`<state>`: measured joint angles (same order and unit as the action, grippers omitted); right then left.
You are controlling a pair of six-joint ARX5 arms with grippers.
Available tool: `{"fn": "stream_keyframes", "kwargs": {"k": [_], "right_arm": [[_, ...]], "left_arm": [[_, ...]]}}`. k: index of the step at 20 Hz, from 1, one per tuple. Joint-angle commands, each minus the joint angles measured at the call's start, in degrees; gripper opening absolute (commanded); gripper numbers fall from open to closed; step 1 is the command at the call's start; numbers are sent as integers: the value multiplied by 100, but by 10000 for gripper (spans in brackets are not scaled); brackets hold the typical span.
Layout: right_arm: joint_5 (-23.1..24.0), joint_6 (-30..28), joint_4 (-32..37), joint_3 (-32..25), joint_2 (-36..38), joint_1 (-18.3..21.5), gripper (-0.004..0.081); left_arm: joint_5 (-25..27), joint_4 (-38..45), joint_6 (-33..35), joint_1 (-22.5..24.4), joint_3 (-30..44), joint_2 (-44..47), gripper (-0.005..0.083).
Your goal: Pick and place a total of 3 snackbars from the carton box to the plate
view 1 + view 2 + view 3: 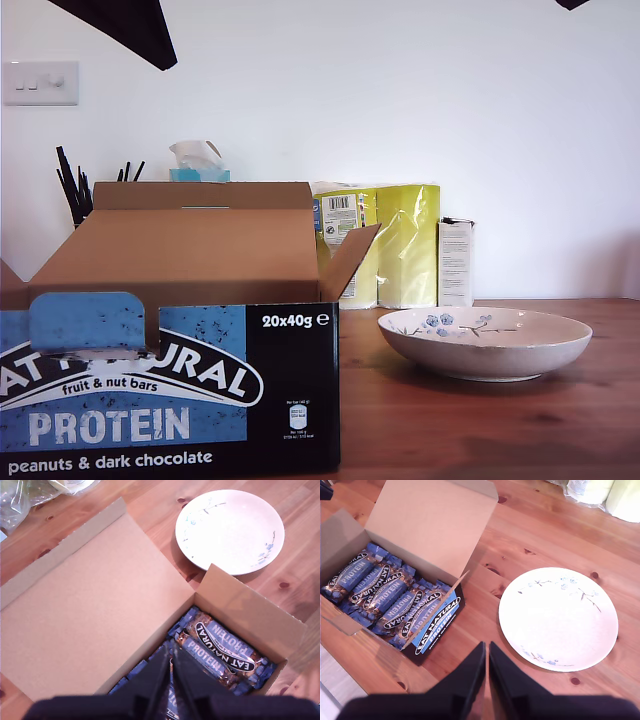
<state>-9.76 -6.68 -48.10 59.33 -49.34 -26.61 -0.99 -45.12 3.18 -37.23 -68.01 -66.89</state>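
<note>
Since the plate (558,619) is bare in both wrist views, none of the three bars has been moved yet, and the whole job is judged to lie ahead. The bars (225,652) lie packed side by side in the box (95,615), blue and black wrappers up, with "PROTEIN" readable on several. From above, the first gripper (170,685) hangs right over the open end of the box, its dark fingers drawn close together with only a slit between them and nothing held; the nearest bars sit just under and ahead of its tips, and the plate lies beyond the far box wall. The second gripper (486,680) hovers over bare table (485,555), its fingers likewise nearly touching and empty, with the box ahead to one side of its tips and the plate ahead to the other, both near.

Seen from the exterior view, the box front (170,390) fills the left, its flaps raised, and the plate (485,343) rests just beside it on the right. Behind stand a yellow pack (395,245) and a narrow white carton (456,262). All three picks remain.
</note>
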Motion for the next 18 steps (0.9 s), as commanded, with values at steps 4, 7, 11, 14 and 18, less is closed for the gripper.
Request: {"fn": "stream_keyframes", "kwargs": {"k": [4, 7, 11, 14, 18], "right_arm": [[-20, 76, 166, -79, 0, 11, -13], [-17, 76, 203, -79, 20, 11, -13], [-15, 68, 177, -79, 354, 11, -13], [125, 68, 31, -79, 804, 11, -13], [133, 90, -260, -79, 1237, 11, -13]], "left_arm": [[-201, 57, -22, -4, 81, -31, -24], [-190, 57, -26, -4, 81, -26, -24], [-105, 22, -11, 13, 83, -11, -24], [-46, -76, 144, 192, 107, 52, -24], [-254, -205, 564, 459, 271, 151, -24]]}}
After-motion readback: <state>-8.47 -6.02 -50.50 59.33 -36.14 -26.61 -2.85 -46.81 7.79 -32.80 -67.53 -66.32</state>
